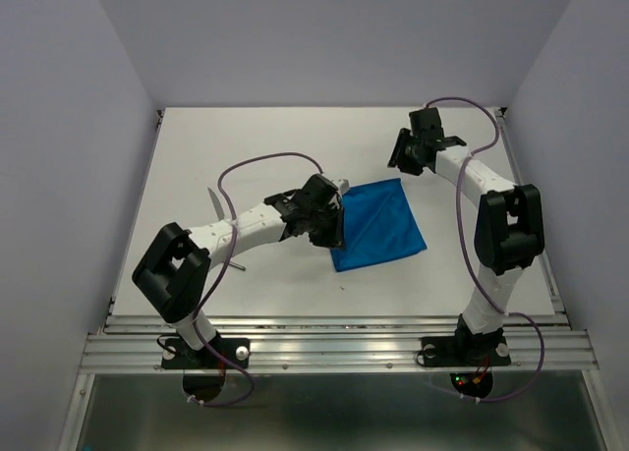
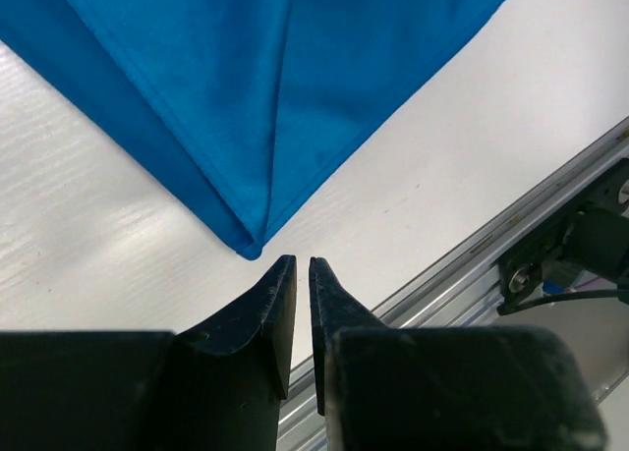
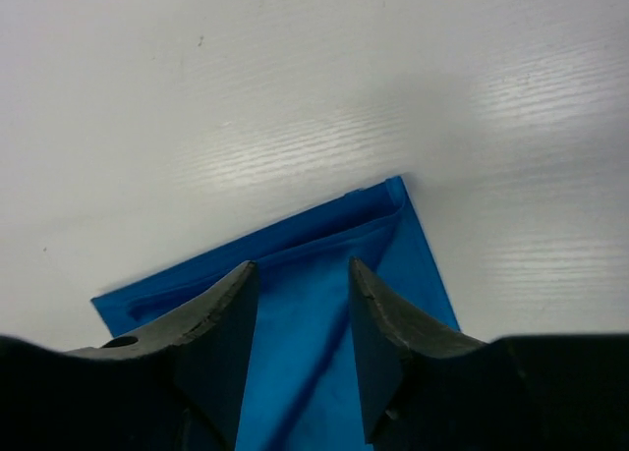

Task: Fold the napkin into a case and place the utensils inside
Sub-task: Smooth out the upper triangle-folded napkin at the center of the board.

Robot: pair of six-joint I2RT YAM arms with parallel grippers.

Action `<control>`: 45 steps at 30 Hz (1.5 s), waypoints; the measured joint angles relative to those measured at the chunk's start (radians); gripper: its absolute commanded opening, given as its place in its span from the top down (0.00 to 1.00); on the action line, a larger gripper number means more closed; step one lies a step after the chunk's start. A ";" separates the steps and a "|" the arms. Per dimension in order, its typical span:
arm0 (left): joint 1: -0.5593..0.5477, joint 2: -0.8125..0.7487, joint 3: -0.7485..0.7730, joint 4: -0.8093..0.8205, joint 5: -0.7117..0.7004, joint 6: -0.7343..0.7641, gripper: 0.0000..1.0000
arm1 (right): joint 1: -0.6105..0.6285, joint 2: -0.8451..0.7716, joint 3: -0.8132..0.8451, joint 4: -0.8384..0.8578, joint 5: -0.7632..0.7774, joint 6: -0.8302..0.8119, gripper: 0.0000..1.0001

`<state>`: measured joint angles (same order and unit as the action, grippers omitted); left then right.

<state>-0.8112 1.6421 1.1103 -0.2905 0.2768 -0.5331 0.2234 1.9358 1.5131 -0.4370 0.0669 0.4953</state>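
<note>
The blue napkin [image 1: 378, 225] lies folded flat in the middle of the table. My left gripper [image 1: 336, 243] is at its left edge, low over the table. In the left wrist view the left gripper [image 2: 303, 261] is shut and empty, with a folded corner of the napkin [image 2: 295, 78] just beyond its tips. My right gripper [image 1: 397, 164] hovers over the napkin's far corner; in its wrist view it [image 3: 301, 266] is open above the cloth [image 3: 305, 333]. A thin grey utensil [image 1: 215, 197] pokes out from behind the left arm. No teal-green handle shows.
The metal rail [image 1: 334, 348] runs along the table's near edge and shows in the left wrist view [image 2: 511, 235]. Grey walls close in the left, right and back. A short grey tip [image 1: 239, 266] sticks out under the left forearm.
</note>
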 measured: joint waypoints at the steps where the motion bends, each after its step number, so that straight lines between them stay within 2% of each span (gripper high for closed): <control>1: 0.000 -0.010 0.005 0.003 0.000 0.000 0.77 | 0.000 -0.031 -0.019 0.006 -0.016 0.008 0.59; 3: 0.000 -0.015 0.008 0.014 0.002 -0.001 0.78 | 0.001 -0.080 -0.056 0.013 -0.051 0.022 0.69; 6: 0.000 -0.004 0.008 0.030 0.007 -0.006 0.83 | 0.012 -0.122 -0.114 0.033 -0.088 0.040 0.77; 10: 0.000 0.035 -0.013 0.079 0.012 -0.019 1.00 | 0.038 -0.132 -0.192 0.053 -0.128 0.064 0.86; 18: 0.000 0.108 -0.099 0.124 0.023 -0.034 1.00 | 0.068 -0.101 -0.246 0.061 -0.153 0.073 0.88; 25: 0.000 0.147 -0.105 0.175 0.048 -0.045 1.00 | 0.066 0.002 -0.232 0.069 -0.117 0.069 0.89; 31: 0.000 0.148 -0.107 0.183 0.052 -0.048 1.00 | 0.066 0.004 -0.225 0.070 -0.082 0.062 0.89; 37: 0.000 0.134 -0.107 0.170 0.040 -0.048 1.00 | 0.111 -0.085 -0.270 0.064 -0.076 0.063 0.89; 42: 0.000 0.134 -0.107 0.166 0.037 -0.047 1.00 | 0.212 -0.201 -0.360 0.091 -0.103 0.090 0.89; 45: 0.000 0.135 -0.107 0.166 0.037 -0.044 1.00 | 0.264 -0.210 -0.418 0.119 -0.128 0.110 0.89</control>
<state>-0.8116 1.7767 1.0035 -0.1246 0.3138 -0.5770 0.4877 1.7260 1.0950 -0.3180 -0.0608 0.6056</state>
